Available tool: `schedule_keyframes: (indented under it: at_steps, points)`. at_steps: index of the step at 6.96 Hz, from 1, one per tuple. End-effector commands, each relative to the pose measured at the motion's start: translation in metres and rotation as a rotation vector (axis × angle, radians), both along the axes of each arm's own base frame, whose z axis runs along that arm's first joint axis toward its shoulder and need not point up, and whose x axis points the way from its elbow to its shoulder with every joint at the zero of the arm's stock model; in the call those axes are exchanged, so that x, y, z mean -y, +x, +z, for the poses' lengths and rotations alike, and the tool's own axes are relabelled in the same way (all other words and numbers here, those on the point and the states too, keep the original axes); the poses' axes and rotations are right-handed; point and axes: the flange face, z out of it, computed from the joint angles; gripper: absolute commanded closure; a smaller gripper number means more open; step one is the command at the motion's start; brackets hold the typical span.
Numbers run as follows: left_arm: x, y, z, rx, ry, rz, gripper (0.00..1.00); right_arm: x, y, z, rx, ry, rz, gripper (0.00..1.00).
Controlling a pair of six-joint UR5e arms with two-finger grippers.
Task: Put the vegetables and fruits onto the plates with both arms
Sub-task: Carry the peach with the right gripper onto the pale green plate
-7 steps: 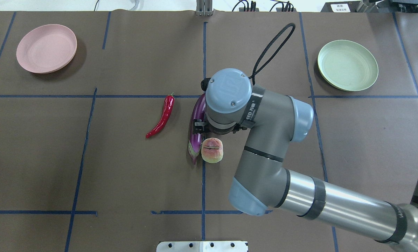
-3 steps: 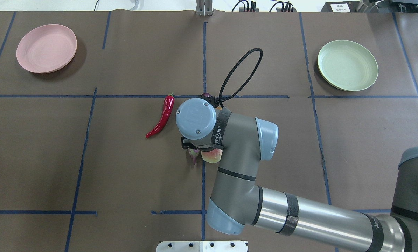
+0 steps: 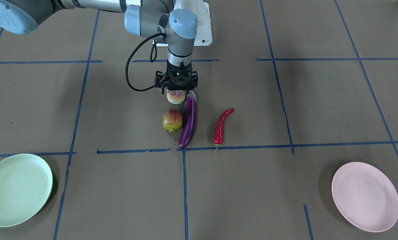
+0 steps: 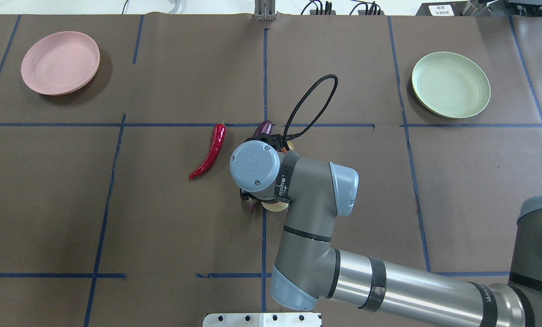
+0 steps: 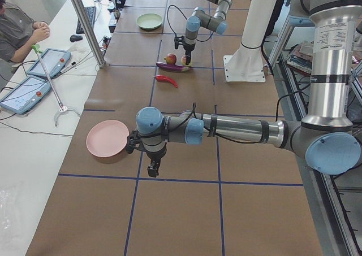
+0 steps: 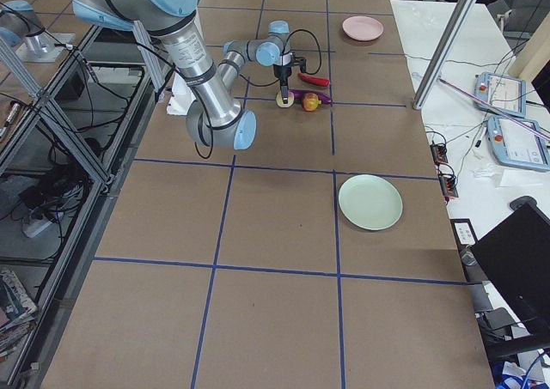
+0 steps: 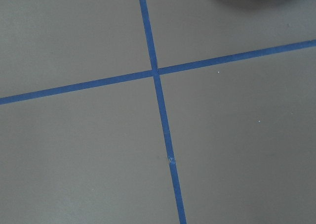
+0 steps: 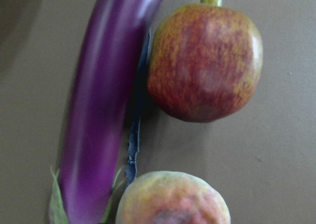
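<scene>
The pale peach (image 3: 175,97), the red-and-yellow pomegranate (image 3: 172,120), the purple eggplant (image 3: 189,121) and the red chili (image 3: 221,126) lie together at mid-table. My right gripper (image 3: 176,89) hangs straight over the peach, jaws spread, holding nothing. In the right wrist view the peach (image 8: 173,199) is at the bottom edge, with the eggplant (image 8: 106,100) and pomegranate (image 8: 205,61) beyond it. The green plate (image 4: 450,84) and the pink plate (image 4: 60,62) are empty. My left gripper (image 5: 151,168) hovers beside the pink plate (image 5: 107,138); it is open.
Blue tape lines grid the brown table cover. The white base block (image 4: 262,319) sits at the near edge. My right arm (image 4: 316,200) hides most of the fruit from overhead. An operator (image 5: 17,30) with tablets sits beside the table.
My right arm has swung from above the pomegranate and eggplant back toward the robot, to a spot over the peach. The produce and plates have not moved.
</scene>
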Motion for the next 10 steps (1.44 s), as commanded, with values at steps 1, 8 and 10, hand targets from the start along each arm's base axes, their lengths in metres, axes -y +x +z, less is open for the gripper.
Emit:
schedule_keyframes:
  at_steps: [1, 8, 10]
  points:
    - [0.000, 0.000, 0.001, 0.000, -0.001, 0.000, 0.00, 0.001, -0.005, 0.005, 0.000, 0.002, -0.006, 0.37]
    - [0.016, 0.003, -0.015, 0.000, 0.029, 0.005, 0.00, 0.163, 0.256, 0.023, -0.004, 0.068, -0.178, 1.00]
    - [0.017, 0.005, -0.016, -0.002, 0.035, 0.009, 0.00, 0.226, 0.333, 0.134, 0.051, 0.131, -0.299, 1.00]
